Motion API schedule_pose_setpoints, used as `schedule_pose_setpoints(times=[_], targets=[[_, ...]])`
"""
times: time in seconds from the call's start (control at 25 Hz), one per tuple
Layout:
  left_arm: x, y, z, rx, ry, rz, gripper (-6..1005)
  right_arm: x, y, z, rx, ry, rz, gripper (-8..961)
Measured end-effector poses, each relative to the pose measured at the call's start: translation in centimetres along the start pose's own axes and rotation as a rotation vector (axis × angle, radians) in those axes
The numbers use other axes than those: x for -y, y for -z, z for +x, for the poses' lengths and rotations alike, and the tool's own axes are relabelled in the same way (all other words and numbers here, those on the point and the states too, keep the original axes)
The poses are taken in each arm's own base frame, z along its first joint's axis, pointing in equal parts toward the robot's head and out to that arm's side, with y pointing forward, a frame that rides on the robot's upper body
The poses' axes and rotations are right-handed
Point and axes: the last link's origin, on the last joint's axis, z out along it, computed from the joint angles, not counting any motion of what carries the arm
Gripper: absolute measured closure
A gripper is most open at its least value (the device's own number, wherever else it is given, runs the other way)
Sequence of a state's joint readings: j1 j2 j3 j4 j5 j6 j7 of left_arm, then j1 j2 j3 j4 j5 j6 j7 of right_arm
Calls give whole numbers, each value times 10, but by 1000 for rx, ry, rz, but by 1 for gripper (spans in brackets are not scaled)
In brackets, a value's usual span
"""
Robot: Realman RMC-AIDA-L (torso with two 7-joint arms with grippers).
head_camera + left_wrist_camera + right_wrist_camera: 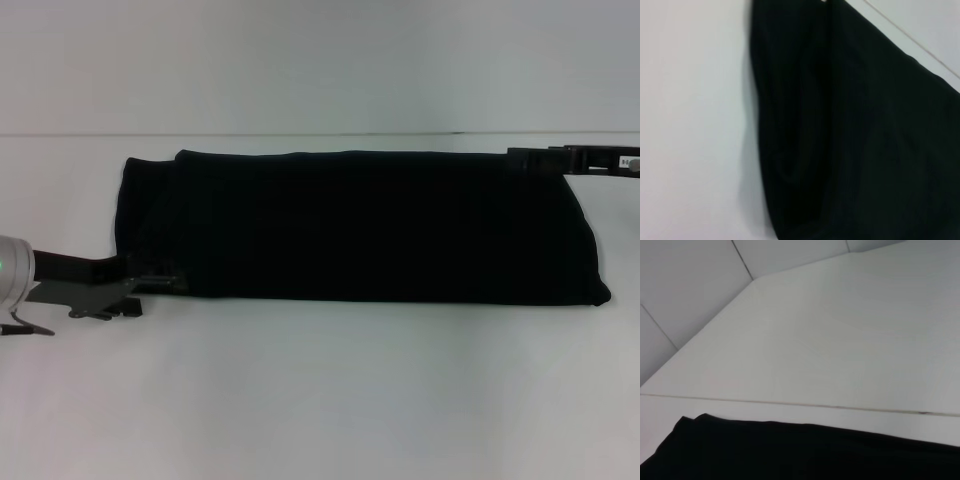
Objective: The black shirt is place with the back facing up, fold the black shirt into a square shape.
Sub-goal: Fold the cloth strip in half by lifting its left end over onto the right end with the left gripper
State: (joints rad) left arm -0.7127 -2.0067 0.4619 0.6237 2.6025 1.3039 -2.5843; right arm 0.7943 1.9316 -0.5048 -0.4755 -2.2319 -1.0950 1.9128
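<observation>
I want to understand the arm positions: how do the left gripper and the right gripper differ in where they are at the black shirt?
The left gripper is at the shirt's near left corner; the right gripper is at its far right corner. The left reaches in from the left side, the right from the right side. Both are at the cloth's edge.

Left end effector (150, 283) low at left, right end effector (530, 158) far right
</observation>
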Motion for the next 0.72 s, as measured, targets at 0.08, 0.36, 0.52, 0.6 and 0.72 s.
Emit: schedule_pose_setpoints(times=[0.08, 0.36, 0.52, 0.6, 0.72], targets=[[1, -1, 1, -7, 10, 8, 123, 1, 0, 0, 1, 0, 4, 91], [3, 0, 9, -29, 31, 48, 125, 2, 1, 0, 9, -10, 7, 89], [3, 1, 7, -12, 94, 50, 125, 3, 3, 0, 9, -23, 9, 90], [2, 4, 7, -5, 120, 40, 124, 4, 3, 0, 9, -25, 7, 90], [3, 11, 8, -7, 184, 8, 124, 4, 4, 0, 9, -30, 9, 90]])
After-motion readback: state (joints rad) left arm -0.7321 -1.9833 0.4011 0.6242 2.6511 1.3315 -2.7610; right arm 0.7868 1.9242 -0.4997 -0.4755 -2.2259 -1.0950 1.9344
